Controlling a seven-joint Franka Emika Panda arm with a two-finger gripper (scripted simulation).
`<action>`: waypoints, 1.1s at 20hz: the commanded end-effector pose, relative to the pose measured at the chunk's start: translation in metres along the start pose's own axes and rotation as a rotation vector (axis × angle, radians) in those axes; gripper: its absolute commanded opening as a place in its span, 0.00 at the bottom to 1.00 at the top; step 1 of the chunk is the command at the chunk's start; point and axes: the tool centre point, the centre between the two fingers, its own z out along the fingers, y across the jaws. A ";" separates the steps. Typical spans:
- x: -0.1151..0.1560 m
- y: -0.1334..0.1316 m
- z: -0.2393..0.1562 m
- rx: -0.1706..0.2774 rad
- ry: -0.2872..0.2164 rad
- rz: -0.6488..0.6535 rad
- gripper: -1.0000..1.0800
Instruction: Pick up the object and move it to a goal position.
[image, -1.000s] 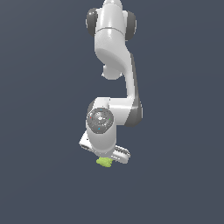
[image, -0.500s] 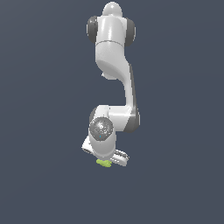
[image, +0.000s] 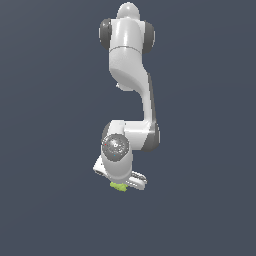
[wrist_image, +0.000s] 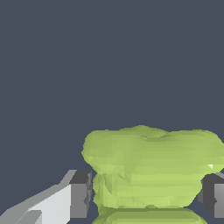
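Presently, object (wrist_image: 148, 170) (yellow-green, lumpy, ridged, seemingly light and rigid) sits between gripper (wrist_image: 146, 197) fingers (wrist_image: 80, 194), which are closed against its narrower ridged waist, likely the surest hold.

Bare simulator void — flat slate-grey backdrop (image: 45, 125), no furnishings.
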 end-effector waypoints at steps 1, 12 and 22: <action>0.000 0.000 0.000 0.000 0.000 0.000 0.00; -0.004 0.003 -0.009 0.000 0.000 0.000 0.00; -0.022 0.018 -0.052 0.001 0.000 0.000 0.00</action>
